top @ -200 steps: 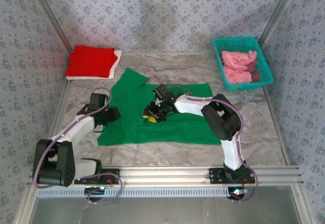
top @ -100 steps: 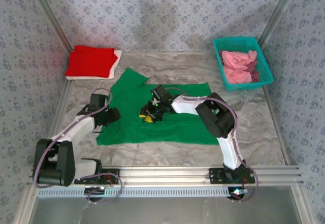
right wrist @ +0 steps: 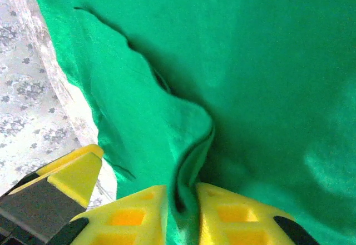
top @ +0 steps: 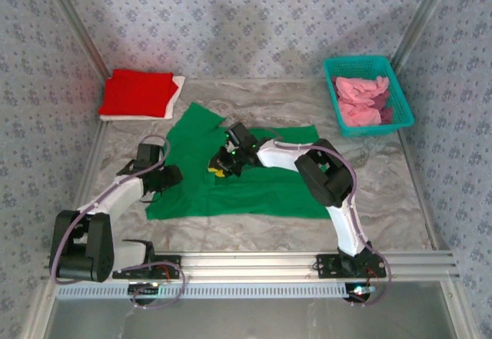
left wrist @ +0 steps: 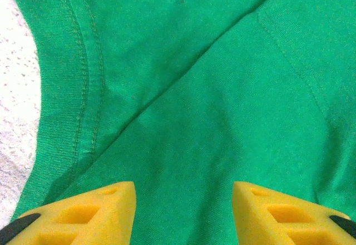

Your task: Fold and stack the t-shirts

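Done: red t-shirt [top: 137,93], folded, on a white t-shirt [top: 178,85], far left of the desk [top: 400,201].

In hand: green t-shirt [top: 254,185], spread mid-desk. The right end effector [right wrist: 181,206] pinches a raised ridge of it. The left end effector [left wrist: 183,200] gapes empty over its left side.

Outstanding: pink t-shirts [top: 357,97] and a maroon t-shirt [top: 387,114], heaped in the basket [top: 355,59], far right.

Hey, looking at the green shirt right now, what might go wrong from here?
The right tool pinches only a thin ridge of the green shirt, so it may slip out when pulled. The left tool stands open above the shirt, gripping nothing, so the whole thing may drag and bunch.
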